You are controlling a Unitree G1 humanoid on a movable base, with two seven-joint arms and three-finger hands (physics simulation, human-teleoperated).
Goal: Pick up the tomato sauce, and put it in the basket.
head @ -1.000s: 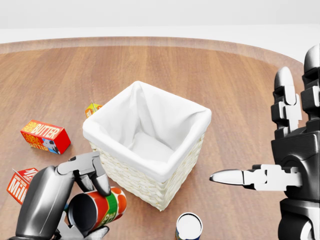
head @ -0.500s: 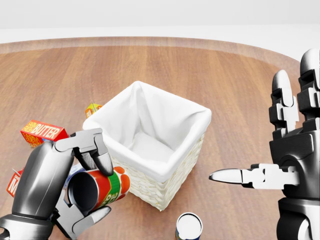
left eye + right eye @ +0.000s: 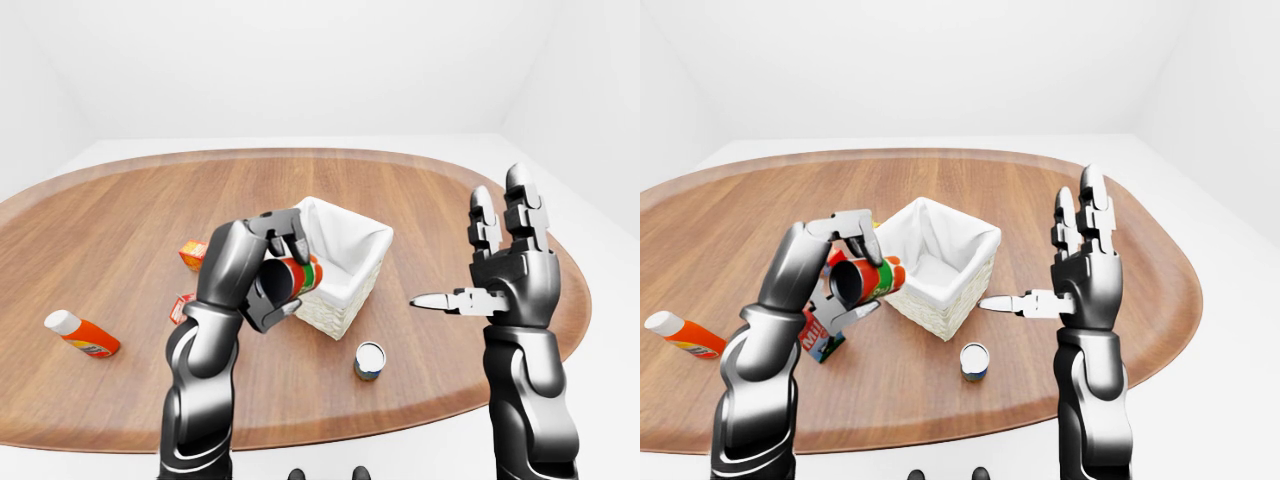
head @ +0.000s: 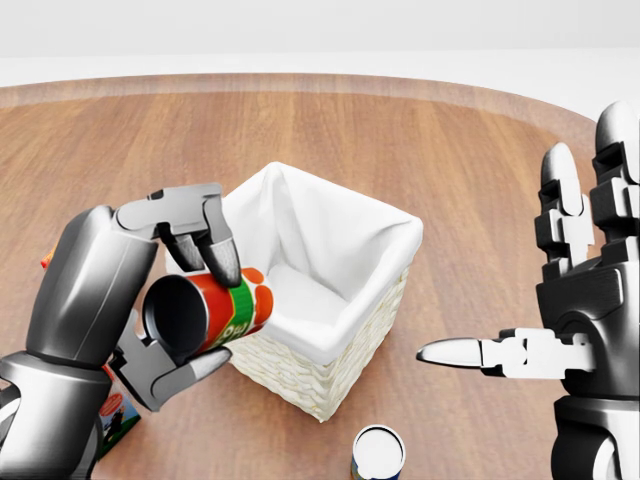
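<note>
The tomato sauce can (image 4: 222,308) was held clear of the table (image 4: 420,150), lying on its side at the lower left of the head view, with its dark open-looking end facing the camera and its red and green label end pointing toward the basket (image 4: 330,372). The can's far end overlapped the basket's near left rim in the head view; it was not inside the basket. The left hand (image 4: 150,290) was closed round the can: its upper fingers (image 4: 205,240) curled over the top of the can and a lower finger pressed against the underside.

The basket, a pale woven box with a white cloth lining, stood near the middle of the head view on the wooden table. A small can with a white top (image 4: 378,455) stood upright on the table below the basket, at the bottom edge of the head view, apart from both hands.

The right hand (image 4: 585,300) was raised at the right edge of the head view, holding nothing, with two fingers extended upward and spread and the third pointing left toward the basket.

In the left-eye view, an orange carton (image 3: 193,254) lay left of the basket, and an orange bottle with a white cap (image 3: 82,335) lay on its side at the far left of the table. In the right-eye view, a carton (image 3: 820,338) stood below the left hand.
</note>
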